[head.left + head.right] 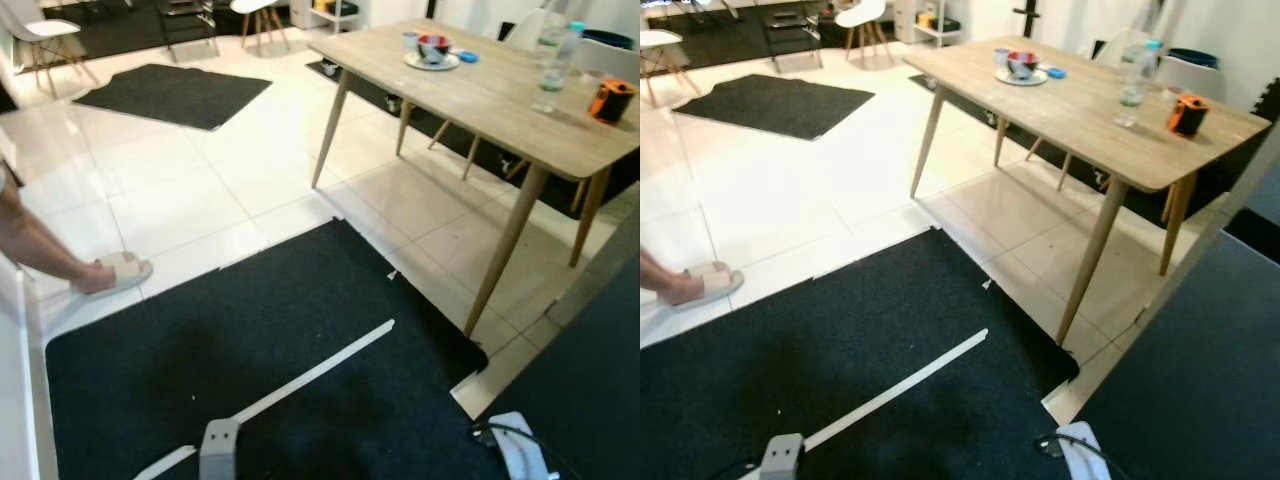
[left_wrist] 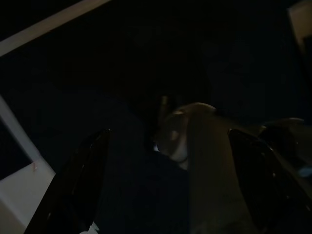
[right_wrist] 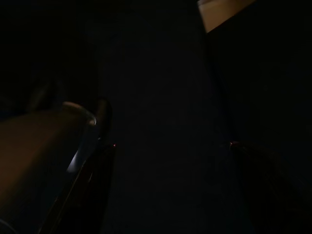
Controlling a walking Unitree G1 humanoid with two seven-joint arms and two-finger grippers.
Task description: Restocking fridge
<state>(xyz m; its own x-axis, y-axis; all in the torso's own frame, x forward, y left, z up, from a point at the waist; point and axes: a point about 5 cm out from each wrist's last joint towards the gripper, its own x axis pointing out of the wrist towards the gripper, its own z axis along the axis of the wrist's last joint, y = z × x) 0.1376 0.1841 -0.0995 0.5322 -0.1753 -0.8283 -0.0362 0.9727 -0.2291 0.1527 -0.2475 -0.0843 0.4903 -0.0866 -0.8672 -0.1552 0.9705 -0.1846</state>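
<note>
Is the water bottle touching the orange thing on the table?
Apart. The right eye view shows bare tabletop between the bottle and the orange thing on the table.

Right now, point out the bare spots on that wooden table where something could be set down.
The table is bare between the plate with a bowl and the water bottle, and along its near edge. The far right corner is crowded: bottle and orange object.
</note>
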